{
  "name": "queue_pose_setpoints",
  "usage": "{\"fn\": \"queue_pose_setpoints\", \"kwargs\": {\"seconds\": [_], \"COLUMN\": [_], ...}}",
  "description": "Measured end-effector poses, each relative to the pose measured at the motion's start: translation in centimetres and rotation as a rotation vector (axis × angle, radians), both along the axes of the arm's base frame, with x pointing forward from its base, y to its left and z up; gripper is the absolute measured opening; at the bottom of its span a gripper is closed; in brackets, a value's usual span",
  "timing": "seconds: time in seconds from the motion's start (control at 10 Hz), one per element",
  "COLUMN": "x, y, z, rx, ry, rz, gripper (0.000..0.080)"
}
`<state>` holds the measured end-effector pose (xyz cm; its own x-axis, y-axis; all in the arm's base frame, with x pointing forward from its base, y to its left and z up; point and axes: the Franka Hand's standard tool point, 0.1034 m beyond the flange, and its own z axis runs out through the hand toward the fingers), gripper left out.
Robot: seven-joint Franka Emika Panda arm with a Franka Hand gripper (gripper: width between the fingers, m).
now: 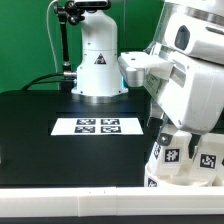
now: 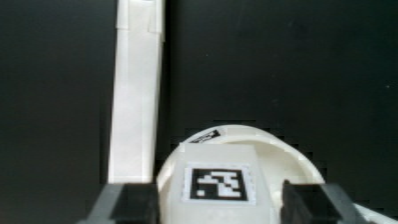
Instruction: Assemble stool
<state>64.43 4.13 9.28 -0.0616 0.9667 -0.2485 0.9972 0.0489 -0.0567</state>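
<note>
Found the gripper (image 2: 222, 207) lowered over a white tagged stool part (image 2: 222, 160), probably a leg. Saw one of the fingers (image 2: 125, 205) on each side of it, so apart and straddling it. Could not tell whether the pads already pressed its sides or stood just clear.

Placed the part at the near end of the black table (image 1: 40, 130), toward the exterior view's right, just beside the white rail (image 2: 139, 90) along the table edge. Lay well apart from the marker board (image 1: 98, 126) at mid-table.

Judged the step in hand to be the grasp. Needed, for a clean one, the part centred between the fingers and both pads meeting its flanks together, not one first, which could skew it toward the rail. Called for a squeeze low on the body, a square hold, then a straight lift before any sideways travel.

Read no brand or words anywhere. Made out only black-and-white square tags – more than one on the part, several on the marker board – and a triangular sticker on the arm's base (image 1: 97, 60), too small to read.
</note>
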Motion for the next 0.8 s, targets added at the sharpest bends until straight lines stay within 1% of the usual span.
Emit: {"fn": "queue_pose_setpoints", "kwargs": {"seconds": [0.5, 0.8], "x": [0.00, 0.00], "y": [-0.31, -0.48], "z": [-0.01, -0.03], "rx": [0.000, -0.002], "ry": [0.000, -0.012], "rz": [-0.006, -0.055], "gripper": [0.0330, 0.0330]}}
